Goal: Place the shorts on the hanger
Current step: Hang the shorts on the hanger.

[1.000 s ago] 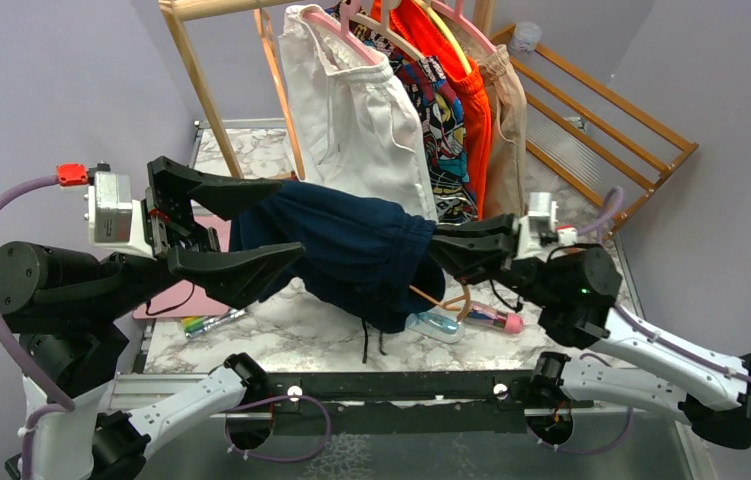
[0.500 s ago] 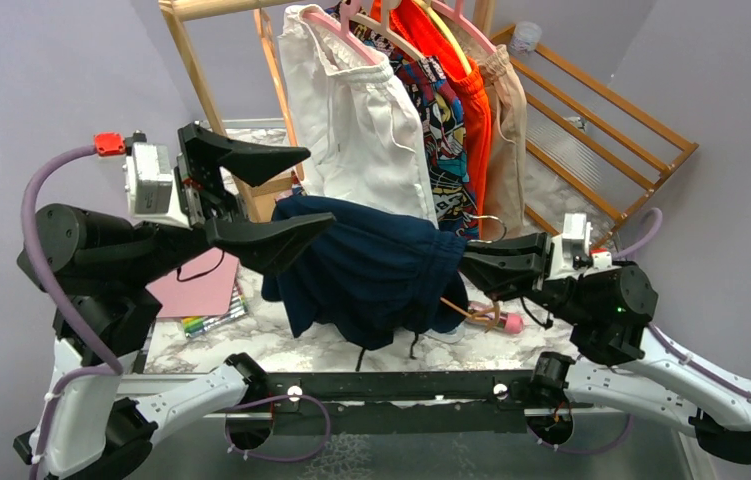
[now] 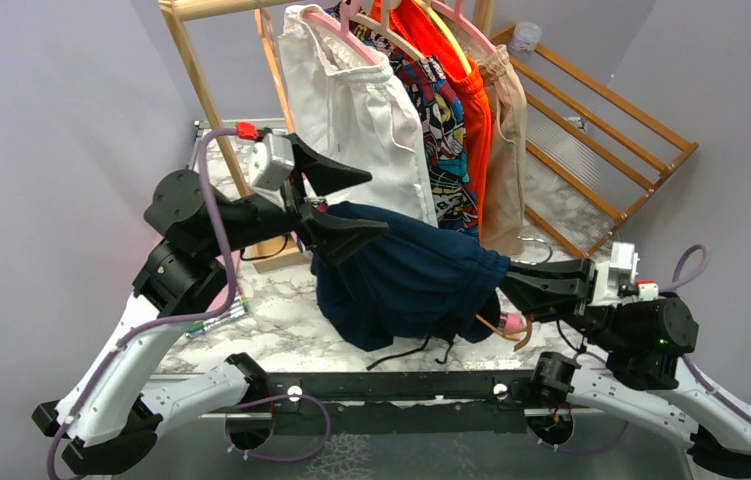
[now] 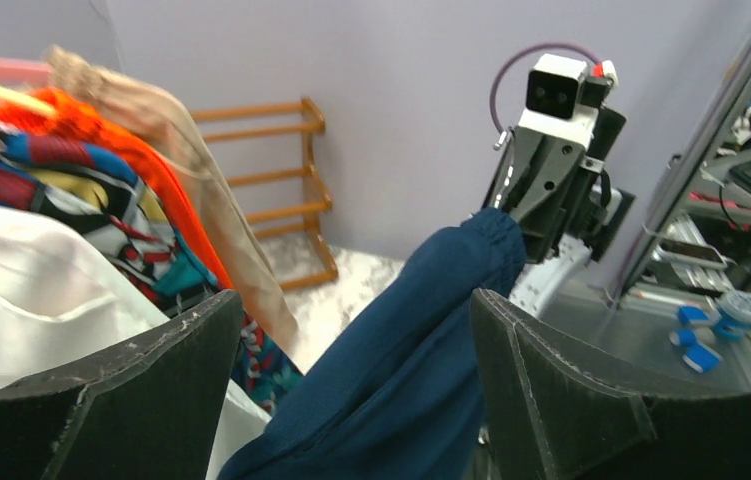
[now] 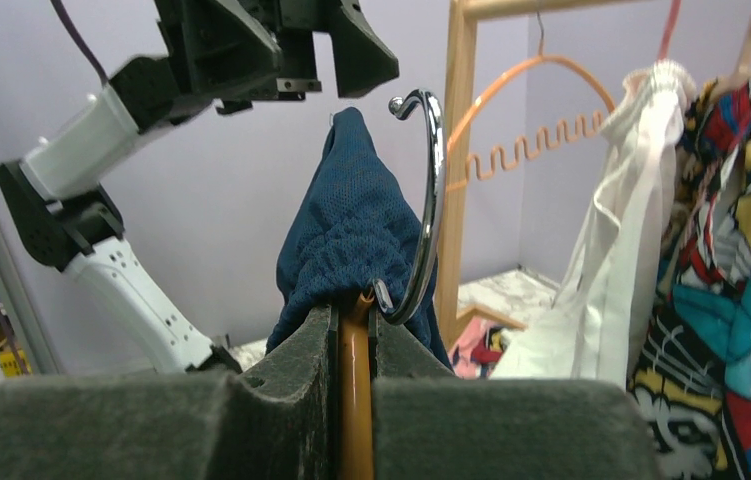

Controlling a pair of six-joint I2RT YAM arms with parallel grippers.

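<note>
The dark navy shorts hang in the air over the marble table, draped on the orange-tan hanger. My right gripper is shut on the hanger's neck just below its metal hook. In the right wrist view the wood sits pinched between both pads, with the shorts bunched right behind it. My left gripper stands wide open at the shorts' far left end. In the left wrist view the shorts run between its fingers without being squeezed. Most of the hanger is hidden under the cloth.
A wooden rack behind holds white shorts, a patterned garment, orange shorts and a beige one on pink, beige and yellow hangers. A slatted wooden frame leans at back right. A pink item and markers lie on the table.
My left arm has swung right and back toward the rack, jaws still wide. My right arm has drawn right and lower with the hanger, carrying the shorts rightward.
</note>
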